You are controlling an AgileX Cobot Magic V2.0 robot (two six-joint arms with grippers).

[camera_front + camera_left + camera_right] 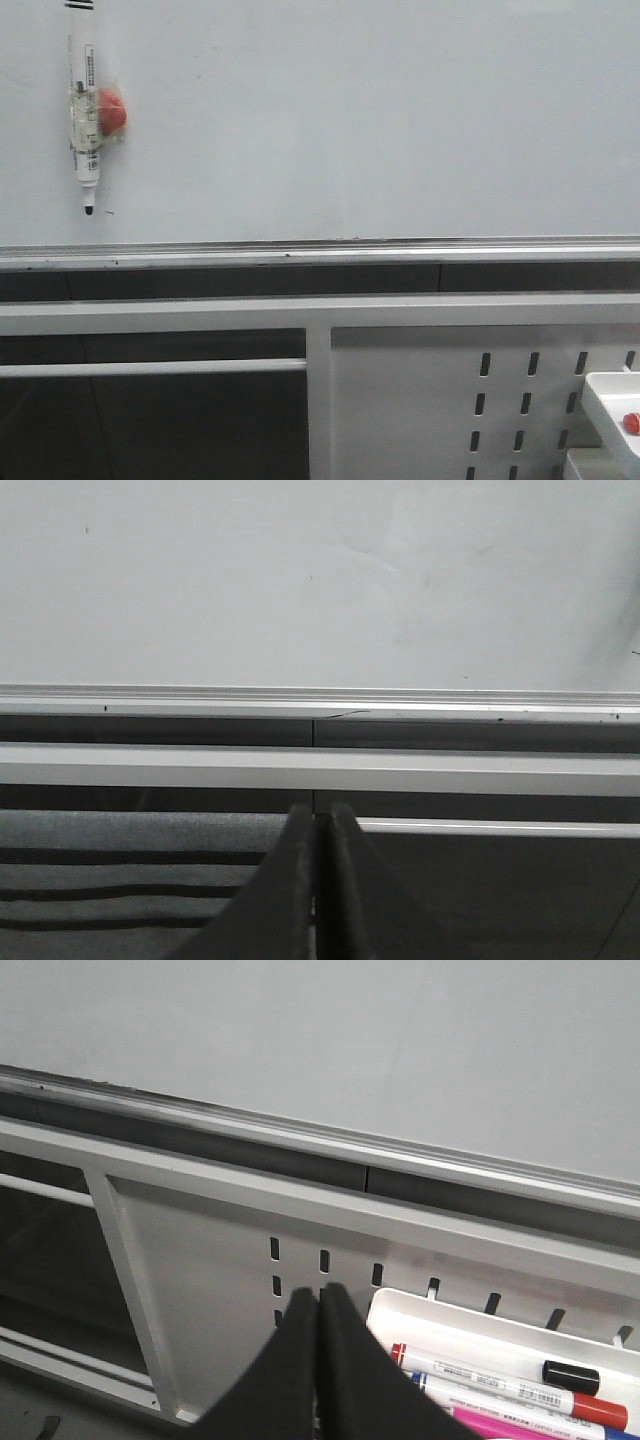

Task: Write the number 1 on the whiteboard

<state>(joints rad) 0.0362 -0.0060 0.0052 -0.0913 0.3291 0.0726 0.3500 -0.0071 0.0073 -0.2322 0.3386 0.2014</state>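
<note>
1. Pale grey-white and glossy, the whiteboard (350,120) filled the upper half of the front view, its silver edge strip (320,252) running straight across beneath it.
2. No number 1 stroke showed on the board in any view; the surface looked bare apart from faint smudges and tiny specks.
3. At about ten o'clock on the board in the front view, a black-tipped marker (84,130) hung nearly upright, tip down, taped against a red magnet (111,112) just beside it.
4. White perforated panel (500,400) sat below the strip, toward five o'clock, with a white tray (605,405) at its far edge holding something small and red (631,423).
5. Left gripper (322,880) was seen from its wrist camera with both dark fingers pressed together, nothing between them, pointing up at the board's lower strip.
6. Right gripper (318,1360) was likewise closed tight and empty, hovering in front of the perforated panel.
7. Just beside that right claw, the tray (440,1312) held markers: a red-capped one (500,1380), a black cap (571,1375) behind it, and a pink one (510,1422) nearest the camera.
</note>
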